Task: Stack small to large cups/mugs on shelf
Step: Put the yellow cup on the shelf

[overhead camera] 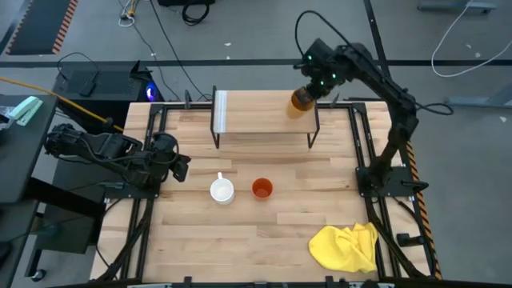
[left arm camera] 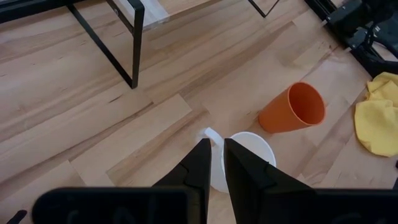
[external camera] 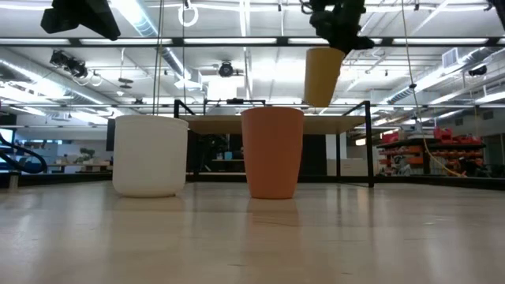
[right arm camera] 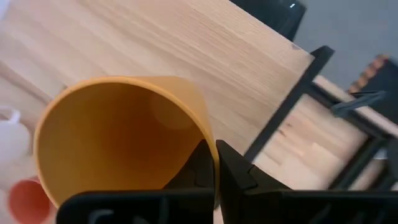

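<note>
My right gripper (overhead camera: 314, 82) (right arm camera: 212, 163) is shut on the yellow-orange cup (overhead camera: 299, 102) (external camera: 321, 76), high over the right end of the shelf (overhead camera: 264, 114) (external camera: 268, 122). On the tabletop in front of the shelf, the white mug (overhead camera: 222, 190) (external camera: 150, 155) (left arm camera: 250, 148) and the orange-red cup (overhead camera: 262, 189) (external camera: 272, 152) (left arm camera: 292, 109) stand upright on their bases, side by side. My left gripper (overhead camera: 181, 167) (left arm camera: 215, 167) waits slightly open near the table's left edge, left of the mug, touching nothing. My right gripper pinches the yellow-orange cup's wall at the rim (right arm camera: 198, 134), one finger inside the cup and one finger (right arm camera: 239, 177) outside. The fingers come from above. The cup hangs below them, mouth up and a little tilted, lifted clear above the shelf's top board (right arm camera: 186, 50).
A crumpled yellow cloth (overhead camera: 346, 246) (left arm camera: 378, 118) lies at the table's near right corner. The shelf's black legs (left arm camera: 133, 43) stand on the far half of the tabletop. Bare wood stretches between the cups and the near edge.
</note>
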You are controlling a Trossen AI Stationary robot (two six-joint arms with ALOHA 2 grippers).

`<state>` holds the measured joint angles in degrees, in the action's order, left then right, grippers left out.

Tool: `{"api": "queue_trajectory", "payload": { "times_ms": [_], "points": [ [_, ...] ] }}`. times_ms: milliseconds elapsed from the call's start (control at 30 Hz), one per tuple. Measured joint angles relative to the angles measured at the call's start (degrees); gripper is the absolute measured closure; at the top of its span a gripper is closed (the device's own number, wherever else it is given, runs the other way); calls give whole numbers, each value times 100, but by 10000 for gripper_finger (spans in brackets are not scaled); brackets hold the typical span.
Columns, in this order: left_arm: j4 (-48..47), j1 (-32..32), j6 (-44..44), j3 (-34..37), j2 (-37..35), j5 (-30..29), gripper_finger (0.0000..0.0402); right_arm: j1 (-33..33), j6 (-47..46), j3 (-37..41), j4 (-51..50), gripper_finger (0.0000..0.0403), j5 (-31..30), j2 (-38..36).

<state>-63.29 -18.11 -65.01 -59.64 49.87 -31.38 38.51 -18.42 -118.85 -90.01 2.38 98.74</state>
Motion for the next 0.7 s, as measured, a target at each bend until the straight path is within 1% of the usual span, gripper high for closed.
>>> {"api": "queue_trajectory", "payload": {
  "times_ms": [67, 133, 400, 700],
  "points": [
    [0, 0, -7, 0, 0, 0, 349, 210, -2, -110, 6, 400, 324, 139],
    [0, 0, -23, 0, 1, -1, 349, 353, -17, -173, 7, 400, 456, 226],
    [0, 0, -35, 0, 1, 0, 349, 650, -6, -175, -1, 400, 478, 252],
    [0, 0, -37, 0, 1, 0, 349, 667, 52, -168, -1, 400, 480, 250]
  ]
}}
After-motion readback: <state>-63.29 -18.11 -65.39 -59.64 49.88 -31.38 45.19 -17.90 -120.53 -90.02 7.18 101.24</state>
